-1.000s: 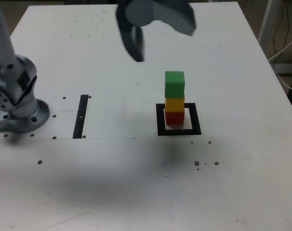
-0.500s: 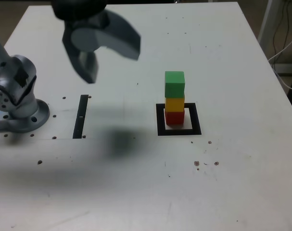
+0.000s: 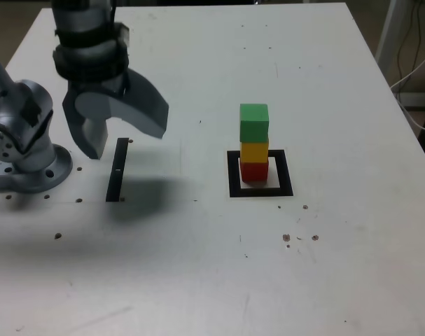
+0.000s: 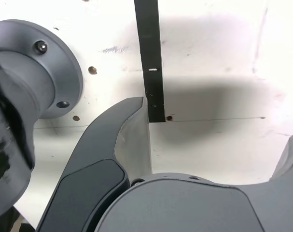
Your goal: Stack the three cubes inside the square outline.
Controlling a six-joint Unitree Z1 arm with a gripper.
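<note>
In the exterior view the three cubes stand stacked inside the square outline [image 3: 232, 183], right of centre: the red cube [image 3: 253, 170] at the bottom, the yellow cube [image 3: 254, 151] on it, the green cube [image 3: 254, 122] on top, set slightly askew. My gripper [image 3: 124, 140] hangs well off to the exterior view's left, above the table and apart from the stack. Its jaws are spread wide and hold nothing. The wrist view shows the open gripper [image 4: 214, 140] over bare white table, with one finger [image 4: 132, 130] close to the lens; no cube shows there.
A narrow black strip [image 3: 117, 170] lies on the table just under the gripper, also seen in the wrist view as a black strip [image 4: 151, 63]. The arm's grey base [image 3: 26, 150] stands at the exterior view's left edge. Cables [image 3: 408, 63] hang off the table's right side.
The open, empty gripper has swung from above the table's far middle to the exterior view's left and come down over the black strip. The stack has not moved.
</note>
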